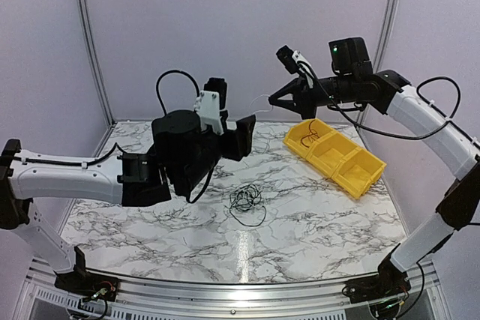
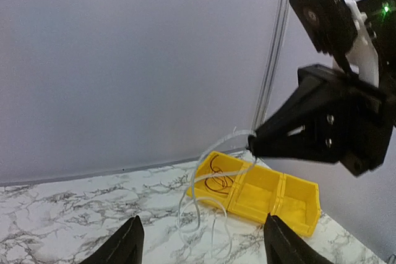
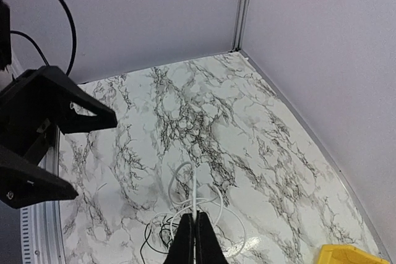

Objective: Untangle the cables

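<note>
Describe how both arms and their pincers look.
The left arm and right arm have white shells, black joints and looping black cables. The left pincer and right pincer have black, tapering fingers. A green light glows on the right wrist's housing.

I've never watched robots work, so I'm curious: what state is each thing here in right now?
Left gripper: open, empty.
Right gripper: shut on a thin white cable that hangs in loops.
Tangle of thin black cables: lying loose on the marble table.
Yellow three-compartment plastic bin: upright, coiled reddish-brown cable in one end compartment.
</note>
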Controlling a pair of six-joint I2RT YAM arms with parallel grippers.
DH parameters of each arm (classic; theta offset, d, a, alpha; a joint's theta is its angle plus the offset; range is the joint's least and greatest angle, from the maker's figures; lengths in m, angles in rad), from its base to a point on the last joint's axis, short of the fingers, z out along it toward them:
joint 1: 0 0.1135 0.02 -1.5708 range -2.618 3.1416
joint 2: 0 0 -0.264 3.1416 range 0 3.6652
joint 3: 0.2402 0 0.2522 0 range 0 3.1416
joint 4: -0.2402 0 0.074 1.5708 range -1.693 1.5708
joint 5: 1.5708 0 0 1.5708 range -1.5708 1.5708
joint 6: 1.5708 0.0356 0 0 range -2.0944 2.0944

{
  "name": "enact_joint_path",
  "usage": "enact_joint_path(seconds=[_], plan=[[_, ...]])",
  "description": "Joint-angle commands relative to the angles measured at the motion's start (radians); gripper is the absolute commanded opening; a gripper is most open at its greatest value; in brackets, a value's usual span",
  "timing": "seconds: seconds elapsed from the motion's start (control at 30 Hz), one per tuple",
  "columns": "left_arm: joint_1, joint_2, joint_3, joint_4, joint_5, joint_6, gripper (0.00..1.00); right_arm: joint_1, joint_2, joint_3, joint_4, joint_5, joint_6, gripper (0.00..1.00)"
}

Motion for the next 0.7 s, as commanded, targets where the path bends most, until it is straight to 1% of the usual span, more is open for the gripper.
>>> enact_joint_path(seconds=[0.0, 0.1, 0.2, 0.3, 0.43, 0.57, 0.67], plan=[[0.045, 0.086, 0.13, 0.0, -0.053, 0.005, 0.67, 0.032, -0.002, 0.009, -0.001, -0.03, 0.029, 0.0], [0.066, 0.14, 0.172, -0.001, -0.042, -0.01, 0.61, 0.037, -0.007, 0.015, 0.004, -0.042, 0.045, 0.0], [0.085, 0.168, 0.182, -0.004, -0.047, -0.032, 0.54, 0.037, -0.014, 0.019, 0.006, -0.054, 0.064, 0.0], [0.116, 0.185, 0.173, -0.01, -0.046, -0.077, 0.51, 0.037, -0.026, 0.019, 0.004, -0.077, 0.073, 0.0], [0.164, 0.234, 0.135, -0.013, -0.042, -0.13, 0.5, 0.037, -0.048, 0.042, 0.003, -0.159, 0.084, 0.0], [0.208, 0.278, 0.038, -0.025, -0.039, -0.22, 0.46, 0.021, -0.042, 0.146, -0.03, -0.221, 0.13, 0.0], [0.223, 0.3, -0.022, -0.042, -0.013, -0.238, 0.48, -0.021, -0.011, 0.27, -0.074, -0.257, 0.16, 0.0]])
